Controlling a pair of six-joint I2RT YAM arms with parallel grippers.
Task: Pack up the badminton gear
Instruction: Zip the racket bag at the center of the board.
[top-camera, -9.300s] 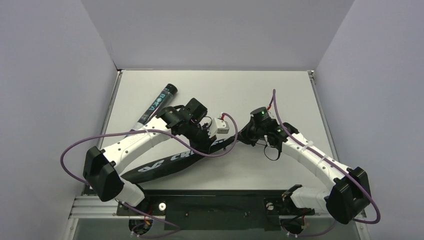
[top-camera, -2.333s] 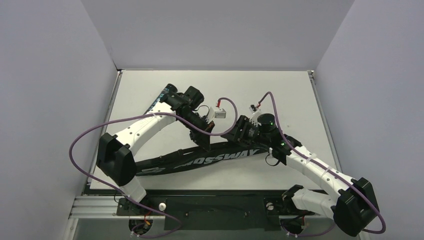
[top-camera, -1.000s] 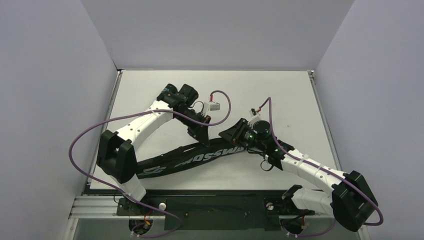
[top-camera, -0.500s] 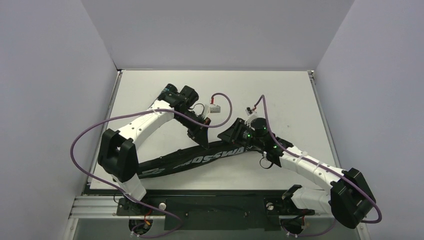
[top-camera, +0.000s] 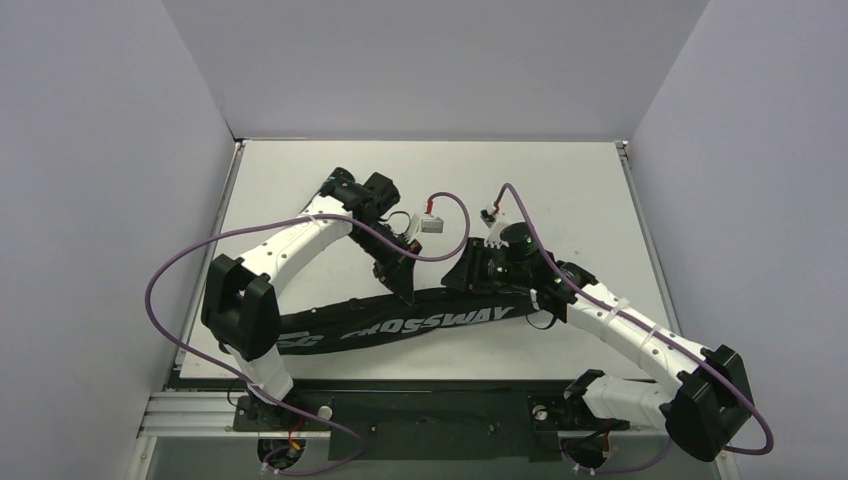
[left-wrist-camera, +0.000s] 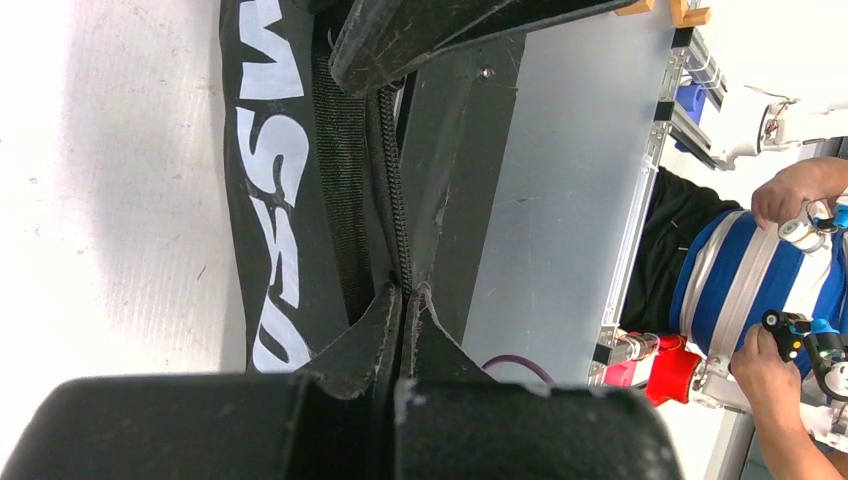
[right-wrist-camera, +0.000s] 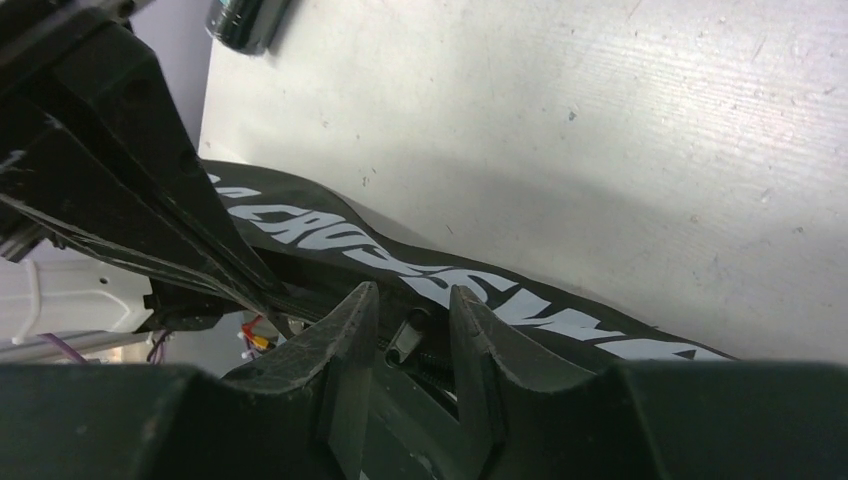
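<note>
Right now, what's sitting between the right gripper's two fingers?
The zipper pull of the bag sits between the fingers of the open right gripper, seen in the right wrist view.

Left arm (top-camera: 290, 243) reaches to the tabletop's middle, wrist bent down, left gripper (left-wrist-camera: 403, 298) pinched tight on the bag (left-wrist-camera: 275, 200). Right arm (top-camera: 620, 320) stretches leftward toward it, right gripper (right-wrist-camera: 410, 310) low, fingers parted.

The bag (top-camera: 400, 322) is straightening and swinging level, its narrow end drifting farther from the tube (right-wrist-camera: 242, 18); the right hand (top-camera: 468, 276) is riding along with it.
</note>
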